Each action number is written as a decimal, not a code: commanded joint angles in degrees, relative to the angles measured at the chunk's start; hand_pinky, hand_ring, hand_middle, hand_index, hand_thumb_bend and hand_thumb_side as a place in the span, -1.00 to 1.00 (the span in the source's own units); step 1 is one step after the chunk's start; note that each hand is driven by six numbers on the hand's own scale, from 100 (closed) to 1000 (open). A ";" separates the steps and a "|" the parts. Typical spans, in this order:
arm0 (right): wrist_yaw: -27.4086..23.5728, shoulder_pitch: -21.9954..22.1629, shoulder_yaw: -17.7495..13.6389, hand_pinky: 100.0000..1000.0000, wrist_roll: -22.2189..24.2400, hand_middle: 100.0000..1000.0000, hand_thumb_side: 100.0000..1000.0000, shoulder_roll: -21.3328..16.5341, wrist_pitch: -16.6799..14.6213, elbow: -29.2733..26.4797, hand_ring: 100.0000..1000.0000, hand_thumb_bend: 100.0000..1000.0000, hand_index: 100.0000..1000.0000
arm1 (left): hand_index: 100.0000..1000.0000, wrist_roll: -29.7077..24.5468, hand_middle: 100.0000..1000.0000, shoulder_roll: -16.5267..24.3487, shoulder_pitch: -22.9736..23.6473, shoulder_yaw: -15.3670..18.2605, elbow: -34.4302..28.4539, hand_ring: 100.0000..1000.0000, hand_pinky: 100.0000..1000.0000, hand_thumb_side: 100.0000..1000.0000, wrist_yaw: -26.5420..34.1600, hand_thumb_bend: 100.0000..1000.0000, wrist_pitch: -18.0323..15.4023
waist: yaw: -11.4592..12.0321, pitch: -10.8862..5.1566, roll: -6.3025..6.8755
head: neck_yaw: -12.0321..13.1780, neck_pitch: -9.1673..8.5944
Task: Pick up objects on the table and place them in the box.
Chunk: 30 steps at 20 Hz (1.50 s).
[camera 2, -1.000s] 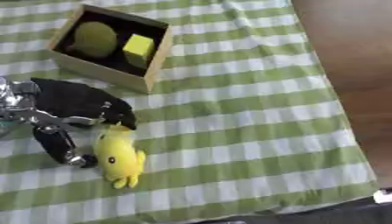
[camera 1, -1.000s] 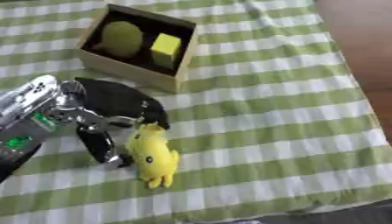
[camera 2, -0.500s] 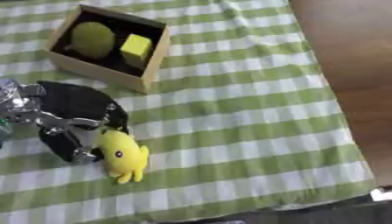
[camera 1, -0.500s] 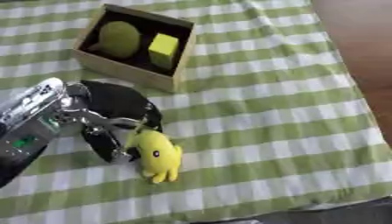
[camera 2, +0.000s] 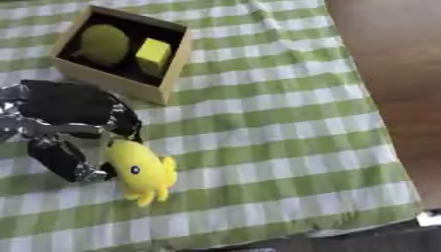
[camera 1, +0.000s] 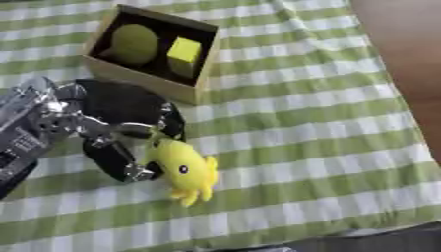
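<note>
Green-and-white checked cloth (camera 1: 310,108) over tabletop. Left hand (camera 1: 116,130) at left edge, fingers (camera 1: 120,160) curled around yellow plush toy (camera 1: 185,170), pinching its upper end; toy low over cloth, front of box. Cardboard box (camera 1: 151,81) upper left, holding green ball (camera 1: 134,44) and yellow block (camera 1: 183,50). Right hand out of view.

Soft matt plush on the yellow toy (camera 1: 184,169), with a small glossy black eye. Woven green-and-white checked tablecloth (camera 1: 301,123), matt. Plain tan cardboard box (camera 1: 151,82), dark inside. Matt black casing and shiny silver metal on the left hand (camera 1: 112,133).
</note>
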 commanded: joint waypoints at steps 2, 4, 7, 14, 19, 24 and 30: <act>0.16 -0.22 -1.00 1.00 -0.26 -0.33 -0.18 -1.96 -0.23 -0.35 1.00 -1.00 0.72 | 0.14 2.83 -0.10 3.82 -2.10 6.05 -4.66 0.28 0.29 -0.73 5.18 -1.00 2.69 | 0.31 -2.04 -0.26 | 0.14 0.36; 0.19 -0.17 -0.95 1.00 -0.23 -0.33 -0.18 -2.01 -0.23 -0.34 1.00 -1.00 0.72 | 0.14 3.83 -0.10 4.11 -3.29 7.69 -4.84 0.28 0.29 -0.74 7.13 -1.00 3.41 | 0.49 -2.12 -0.26 | 0.27 0.34; 0.23 -0.14 -0.86 1.00 -0.13 -0.33 -0.18 -2.06 -0.31 -0.30 1.00 -1.00 0.72 | 0.13 4.78 -0.10 3.62 -5.65 9.04 -3.06 0.28 0.28 -0.76 8.95 -1.00 4.09 | 0.61 -2.18 -0.28 | 0.31 0.25; 0.47 -0.09 -0.75 1.00 0.26 -0.34 -0.18 -1.94 -0.58 -0.06 1.00 -1.00 0.72 | 0.12 8.61 -0.10 -1.41 -11.38 10.72 10.72 0.27 0.26 -0.83 4.93 -1.00 3.03 | 0.41 -2.07 -0.48 | 0.68 -0.32; 0.57 -0.18 -0.71 1.00 0.49 -0.34 -0.18 -1.83 -0.74 0.03 1.00 -1.00 0.72 | 0.12 14.24 -0.10 -5.43 -14.47 12.40 23.23 0.26 0.26 -0.86 -1.54 -1.00 0.17 | 0.24 -1.88 -0.59 | 0.98 -0.76; 0.64 -0.67 -0.49 1.00 0.85 -0.34 -0.18 -1.60 -0.98 -0.07 1.00 -1.00 0.72 | 0.14 19.68 -0.08 -9.52 -17.55 15.01 34.86 0.27 0.26 -0.95 -9.31 -1.00 -1.90 | -0.21 -1.22 -0.87 | 1.58 -1.59; 0.67 -1.03 -0.23 1.00 1.21 -0.34 -0.18 -1.40 -1.34 -0.36 1.00 -1.00 0.72 | 0.16 26.48 -0.06 -13.47 -19.20 17.26 46.53 0.28 0.27 -0.94 -17.84 -1.00 -5.19 | -0.59 -0.62 -1.11 | 2.12 -1.89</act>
